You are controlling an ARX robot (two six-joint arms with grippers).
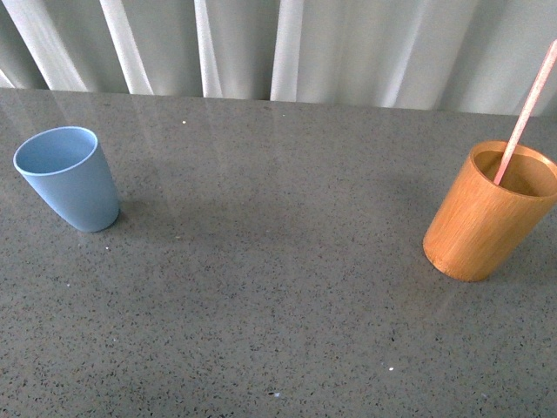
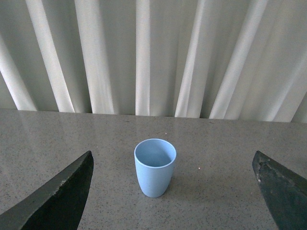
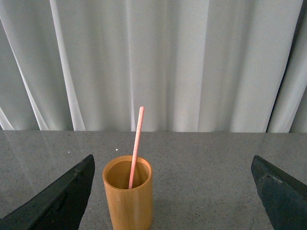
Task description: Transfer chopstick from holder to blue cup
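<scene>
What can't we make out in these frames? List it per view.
1. Chopstick top: cut off at the front view's edge; the right wrist view shows it.
2. Chopstick's lower end: hidden by the holder wall in both views that show it.
3. Holder base: cut off by the right wrist view's bottom edge.
4. Left gripper and right gripper: only the finger ends are in frame, wide apart; neither shows in the front view.
</scene>
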